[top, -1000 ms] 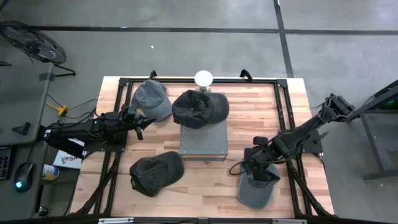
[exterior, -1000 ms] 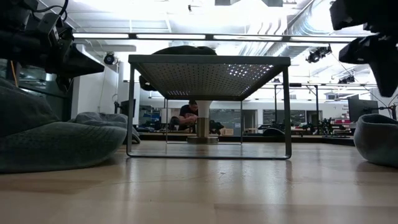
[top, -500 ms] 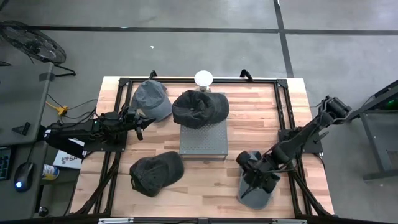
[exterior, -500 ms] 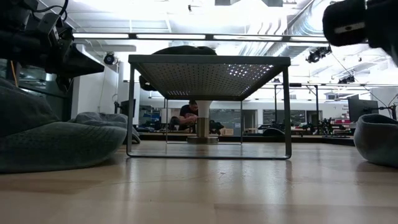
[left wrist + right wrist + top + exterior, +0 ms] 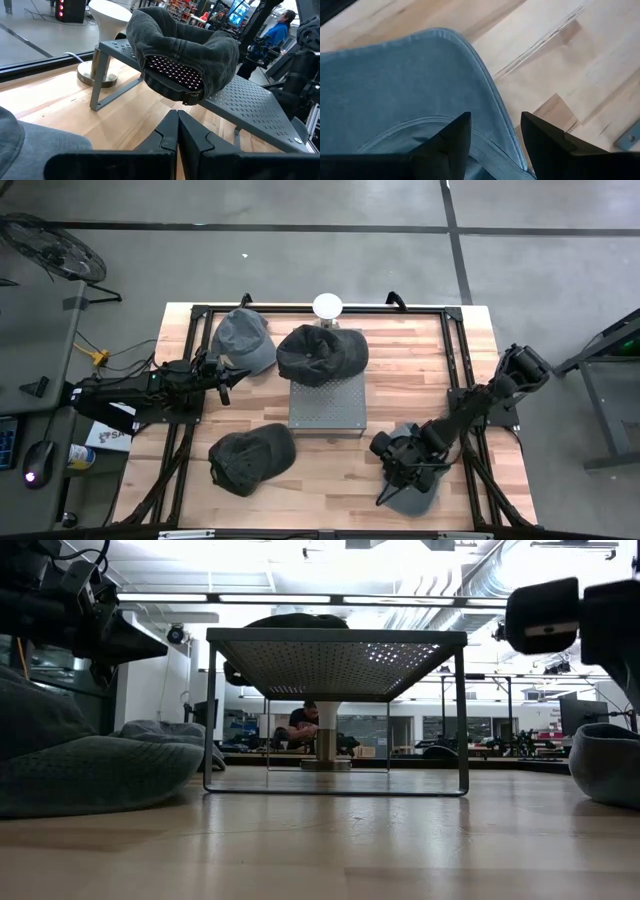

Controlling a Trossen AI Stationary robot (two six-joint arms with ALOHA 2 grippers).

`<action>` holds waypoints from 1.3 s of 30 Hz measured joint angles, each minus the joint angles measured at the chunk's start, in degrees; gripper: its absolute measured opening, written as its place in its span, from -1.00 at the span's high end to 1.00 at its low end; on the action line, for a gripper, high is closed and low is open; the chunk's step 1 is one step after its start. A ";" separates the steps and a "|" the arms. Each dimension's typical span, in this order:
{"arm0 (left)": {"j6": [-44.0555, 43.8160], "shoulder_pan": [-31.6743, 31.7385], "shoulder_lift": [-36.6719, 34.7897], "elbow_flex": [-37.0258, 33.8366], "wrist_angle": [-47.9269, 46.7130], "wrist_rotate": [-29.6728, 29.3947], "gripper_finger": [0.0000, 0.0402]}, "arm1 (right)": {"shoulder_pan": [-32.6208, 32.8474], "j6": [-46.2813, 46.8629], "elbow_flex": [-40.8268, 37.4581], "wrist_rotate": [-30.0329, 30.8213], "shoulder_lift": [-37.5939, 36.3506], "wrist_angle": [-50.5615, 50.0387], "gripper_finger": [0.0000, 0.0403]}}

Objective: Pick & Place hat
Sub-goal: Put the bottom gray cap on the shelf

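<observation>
One camera hangs high up and looks straight down. It sees the whole worktop (image 5: 330,470) and both arms.

One camera sits low, right at the worktop's top. It looks flat across the wood, under the metal stand (image 5: 337,645), into the big room behind.

The left wrist camera looks forward past its own claw (image 5: 177,131) at the same metal stand and the dark hat (image 5: 182,47) on it, fairly near.

The right wrist camera is very close to the grey hat (image 5: 405,90), looking down past its own claw (image 5: 495,135) at the wood.
</observation>
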 joint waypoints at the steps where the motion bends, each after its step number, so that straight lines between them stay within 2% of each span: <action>1: 0.01 0.00 -0.01 0.01 0.00 0.00 0.99 | -0.31 -0.02 0.00 -0.42 0.35 0.07 0.18; 6: 0.00 -0.01 0.01 0.01 0.00 0.01 0.99 | -1.54 0.07 0.00 -0.92 1.92 0.34 0.19; 13: 0.00 -0.02 0.01 0.00 -0.01 0.01 0.99 | -1.62 1.03 0.00 -5.27 2.37 0.57 0.30; 18: 0.00 -0.01 -0.01 0.01 0.00 -0.01 0.99 | -1.50 3.90 0.01 -5.52 2.37 0.74 0.51; 23: 0.00 0.00 0.01 0.00 0.00 0.01 0.99 | -1.50 6.35 1.08 -5.56 2.37 1.09 0.88; 26: 0.01 0.00 0.00 0.00 0.00 0.01 0.99 | -1.45 7.75 2.02 -5.69 2.32 0.99 0.94; 32: 0.00 -0.01 -0.01 0.00 0.00 0.00 0.99 | -1.23 11.38 5.15 -3.02 0.76 0.72 0.97; 36: 0.00 -0.01 0.01 0.00 0.00 0.00 0.99 | 0.17 11.78 9.56 2.53 -1.94 -1.17 0.97; 39: 0.00 -0.02 -0.01 -0.01 0.00 -0.01 0.99 | 1.79 11.44 14.06 8.85 -3.75 -3.80 0.98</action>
